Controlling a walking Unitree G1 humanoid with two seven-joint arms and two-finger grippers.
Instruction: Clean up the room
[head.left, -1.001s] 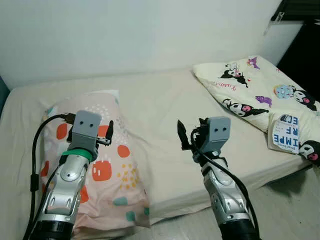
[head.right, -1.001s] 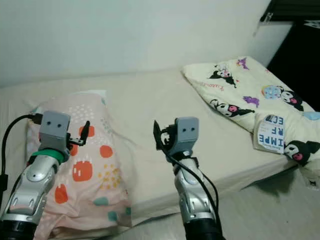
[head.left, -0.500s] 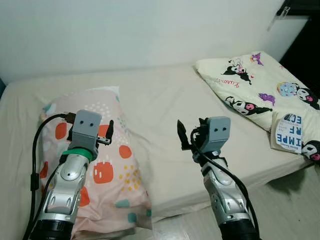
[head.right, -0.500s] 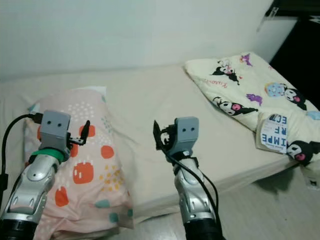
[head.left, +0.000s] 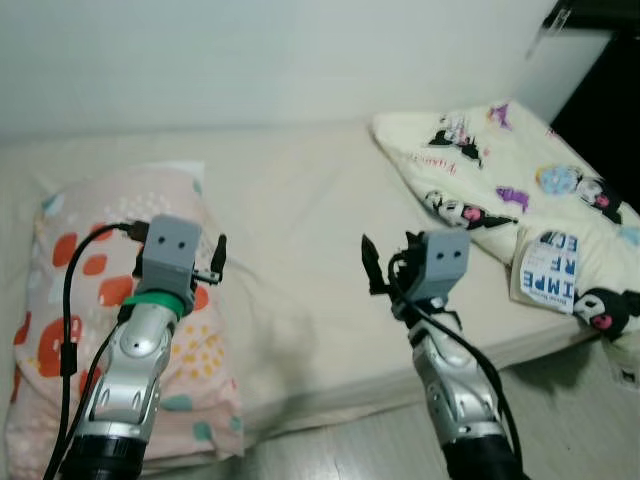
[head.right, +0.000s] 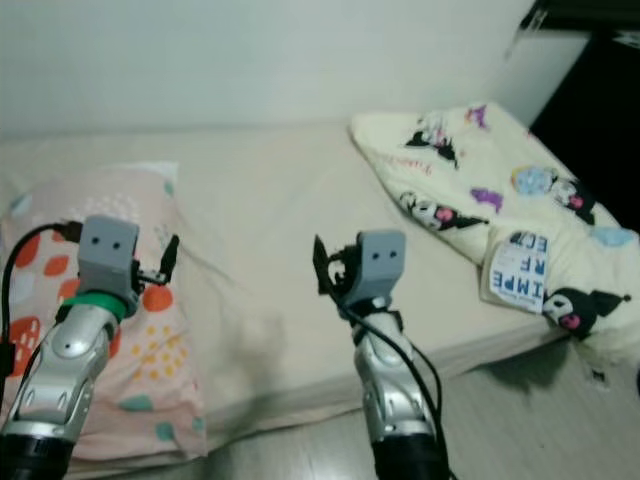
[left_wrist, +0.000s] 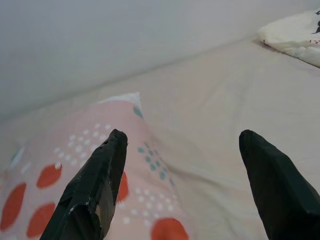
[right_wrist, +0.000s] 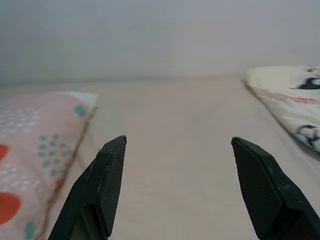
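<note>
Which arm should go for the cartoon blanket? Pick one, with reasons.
Right. The right gripper, fingers open, hovers nearer the blanket bunched on the bed's right; the left gripper hovers over the pillow.

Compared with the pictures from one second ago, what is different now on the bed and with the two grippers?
Only the camera and both grippers have shifted: the whole scene slid, so nothing on the bed itself moved. The pillow and the cartoon blanket lie as before. The left gripper and the right gripper stay open, raised over the bed, holding nothing.
</note>
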